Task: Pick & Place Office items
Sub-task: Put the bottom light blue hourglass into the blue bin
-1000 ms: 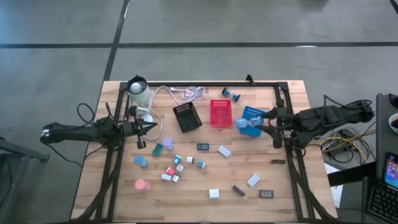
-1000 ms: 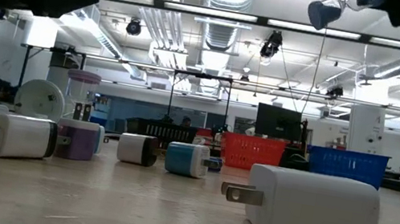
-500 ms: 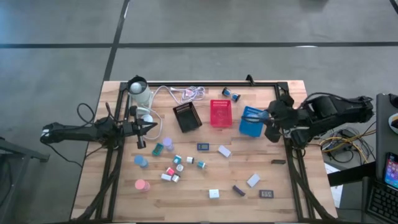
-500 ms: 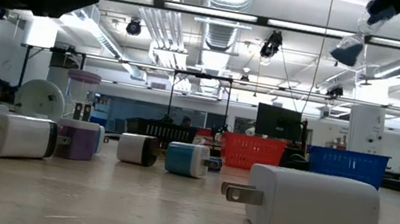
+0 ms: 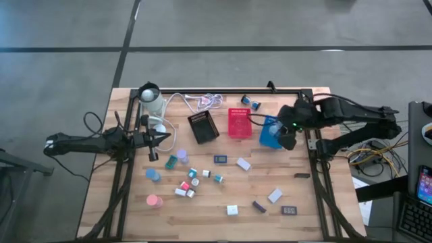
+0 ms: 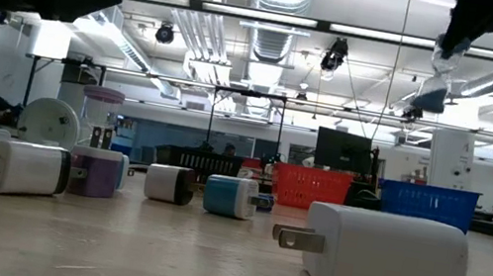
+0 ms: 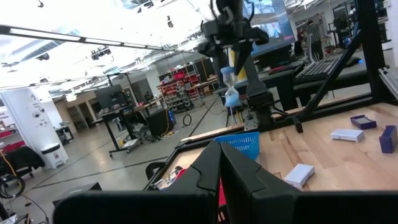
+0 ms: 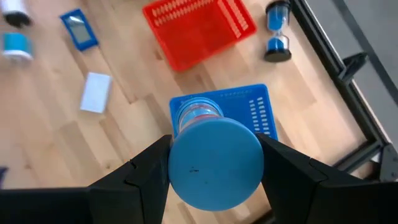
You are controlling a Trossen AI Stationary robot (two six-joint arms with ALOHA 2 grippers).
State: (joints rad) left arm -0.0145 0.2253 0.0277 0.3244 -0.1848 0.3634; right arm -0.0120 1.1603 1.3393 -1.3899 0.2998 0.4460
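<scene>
Blue timer held over the blue tray — the drop comes next.

The right gripper (image 8: pixel 214 163), right of centre in the high view, is clamped on a blue hourglass timer (image 8: pixel 214 158) and hangs directly above the blue tray (image 8: pixel 249 106). By my reading, placing is the step in hand: the next move calls for lowering it squarely into the tray, then letting go without tipping the tray. The left gripper (image 5: pixel 156 139) waits at centre left with fingers pressed together, empty. The other office items (image 5: pixel 196 177) lie loose across the lower middle of the table (image 5: pixel 317 223); a second timer (image 8: pixel 277 30) lies beside the red tray (image 8: pixel 199 25). Hard to make out — the blue tray's inside, mostly covered by the timer's cap, and whether anything lies in the black tray (image 5: pixel 202 126).
</scene>
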